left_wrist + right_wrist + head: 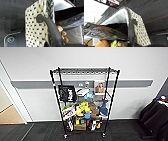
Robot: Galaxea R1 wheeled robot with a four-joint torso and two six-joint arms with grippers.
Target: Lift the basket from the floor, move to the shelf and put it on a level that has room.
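The basket (pixel 36 28), cream-and-dark woven with a white cloth lining (pixel 117 17), hangs above the dark carpet floor (pixel 12 13). Its dark handle (pixel 52 30) runs into my left gripper (pixel 56 45), which is shut on it. The handle (pixel 130 31) on the other side runs into my right gripper (pixel 131 45), also shut on it. Inside the basket lie a shiny plastic packet (pixel 100 31) and tan items (pixel 62 33). The shelf (pixel 84 102), a black wire rack on small wheels, stands ahead against the white wall. Its top level (pixel 85 71) is bare, and the lower tiers are crowded.
The rack holds a dark bag (pixel 67 93), a picture box (pixel 99 87), a blue plush (pixel 103 109) and yellow items (pixel 82 109). A dark covered object (pixel 155 115) stands at the right. Tan wooden flooring (pixel 10 114) shows through an opening at the left.
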